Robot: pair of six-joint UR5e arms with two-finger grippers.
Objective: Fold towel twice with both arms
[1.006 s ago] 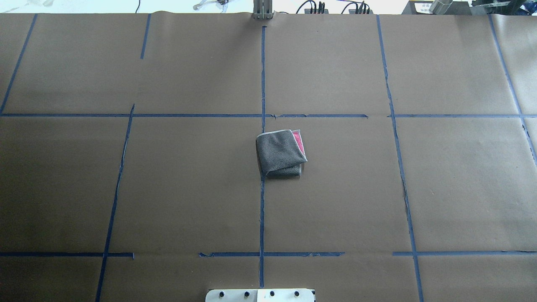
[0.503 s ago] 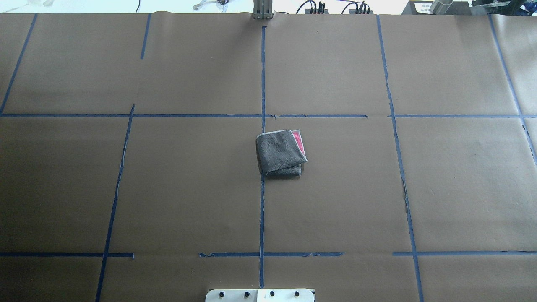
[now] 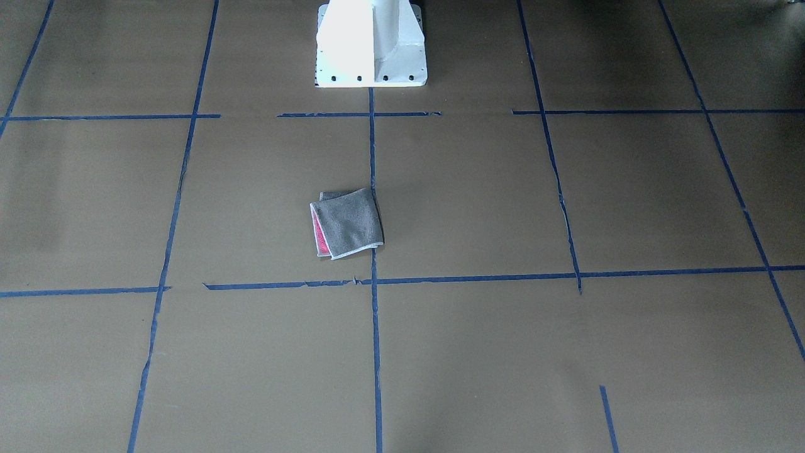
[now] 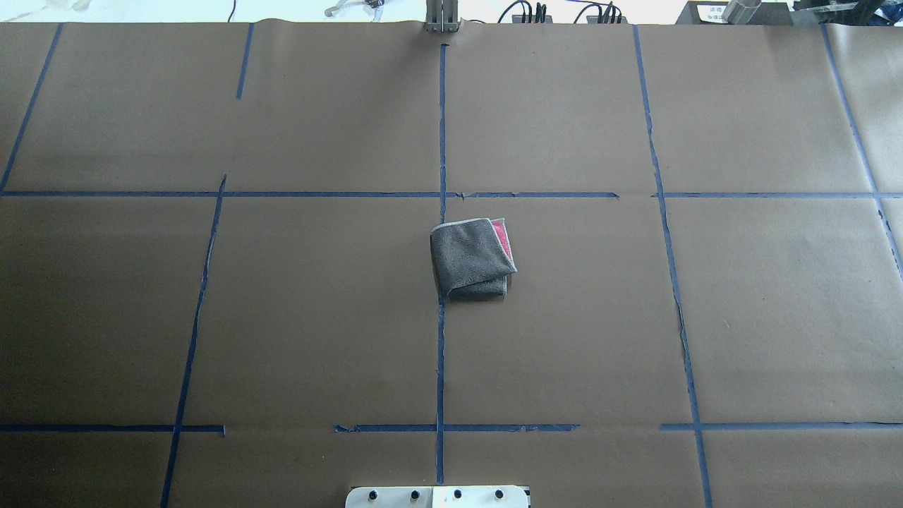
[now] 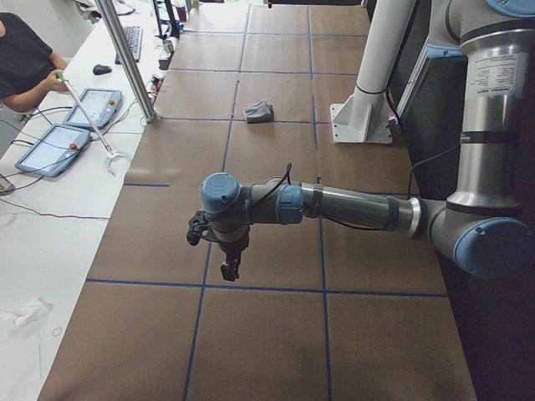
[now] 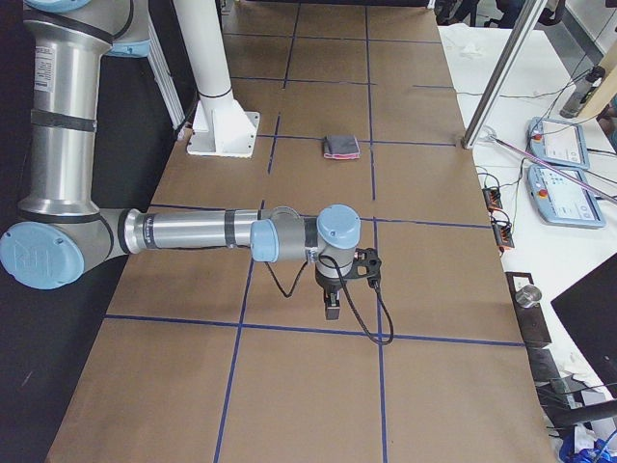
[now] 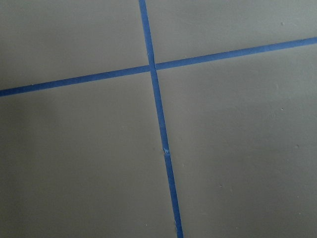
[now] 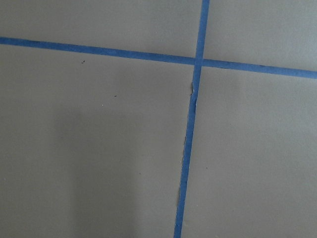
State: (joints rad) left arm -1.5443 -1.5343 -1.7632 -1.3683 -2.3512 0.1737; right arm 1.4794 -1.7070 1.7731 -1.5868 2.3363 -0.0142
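The towel (image 4: 471,257) lies mid-tabletop (image 4: 282,317), touching the centre tape line (image 4: 441,353); its near edge shows offset grey layers, and farther along its right side a pink strip peeks out; both folds look done to me, leaving only tidying; my left pincer (image 5: 227,269) and right pincer (image 6: 332,307) hang well apart from it, holding no cloth; open or closed, I cannot tell.

Bare brown worktop (image 4: 282,317) borders the folded towel (image 4: 471,257) on all four sides, the white pedestal (image 3: 371,44) stands well apart on the robot's side, and the left gripper (image 5: 227,269) and right gripper (image 6: 331,307) hang over opposite ends, far from it.
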